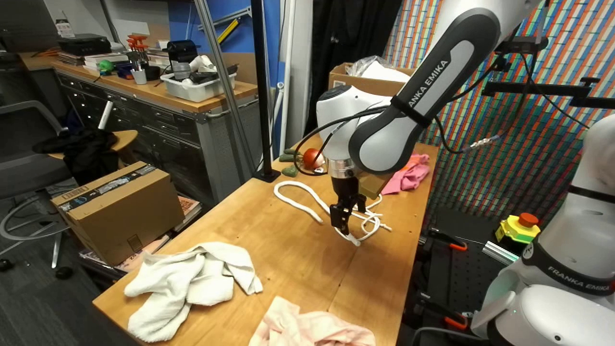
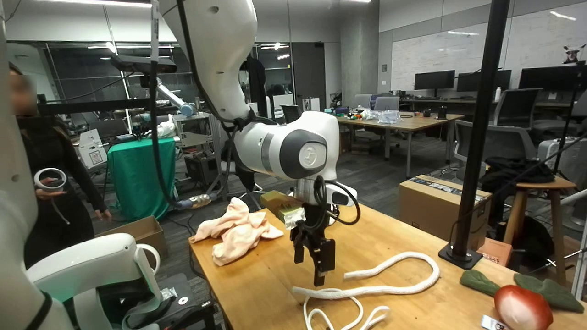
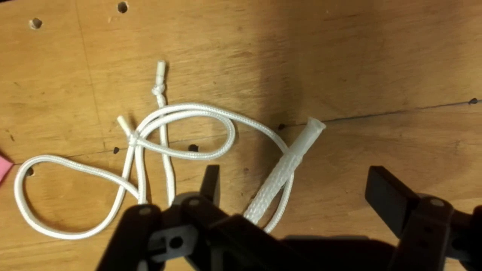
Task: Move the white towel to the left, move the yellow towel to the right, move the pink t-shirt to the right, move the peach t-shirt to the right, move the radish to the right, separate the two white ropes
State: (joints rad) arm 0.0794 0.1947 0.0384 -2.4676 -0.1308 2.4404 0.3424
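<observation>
Fat rope [image 3: 278, 176] lay over the thin rope [image 3: 165, 150] on the table [image 1: 288, 259]; my pincer [image 3: 295, 184] hung above, spread wide.

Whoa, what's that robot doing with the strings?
A robot arm has its gripper open over the end of a thick white rope, with nothing in its grip. That rope lies across a thin white rope, so the two aren't separated yet. Elsewhere on the table, the white towel and the peach t-shirt lie near one end, and the pink cloth and the radish near the other.
</observation>
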